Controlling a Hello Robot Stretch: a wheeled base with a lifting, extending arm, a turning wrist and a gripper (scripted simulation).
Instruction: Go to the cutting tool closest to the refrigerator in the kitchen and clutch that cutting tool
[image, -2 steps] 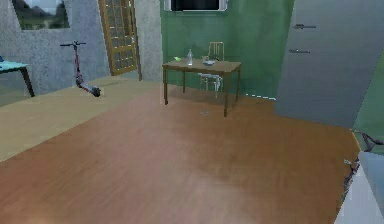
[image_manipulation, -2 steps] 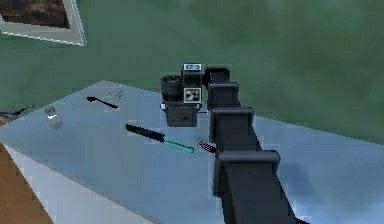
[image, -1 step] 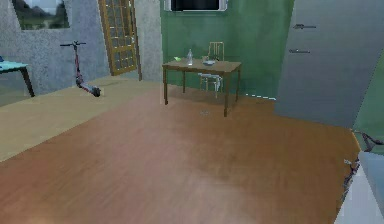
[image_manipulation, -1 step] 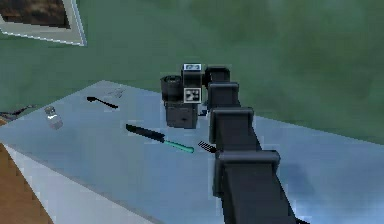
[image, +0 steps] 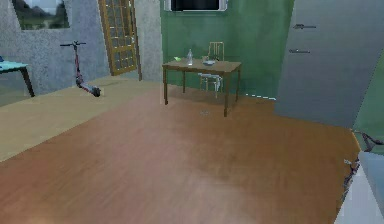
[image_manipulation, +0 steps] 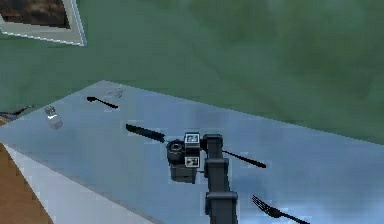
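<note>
In the arm side view a long dark knife-like tool (image_manipulation: 146, 131) lies on a pale grey-blue countertop (image_manipulation: 110, 160), running from the middle left toward the right. My gripper (image_manipulation: 177, 152) sits at the end of the dark arm bar (image_manipulation: 218, 195), right at the middle of that tool. The tool lies on the counter at or behind the gripper's far end, so I cannot tell whether it holds anything. A tall grey refrigerator (image: 328, 60) stands at the forward view's right.
On the same counter lie a dark spoon-like utensil (image_manipulation: 101, 101), a small pale object (image_manipulation: 55, 120) and a dark fork (image_manipulation: 276, 210). A green wall rises behind it. Ahead stand a wooden table (image: 203, 68) with small items, a scooter (image: 80, 70), a wooden door (image: 120, 35) and open wood floor.
</note>
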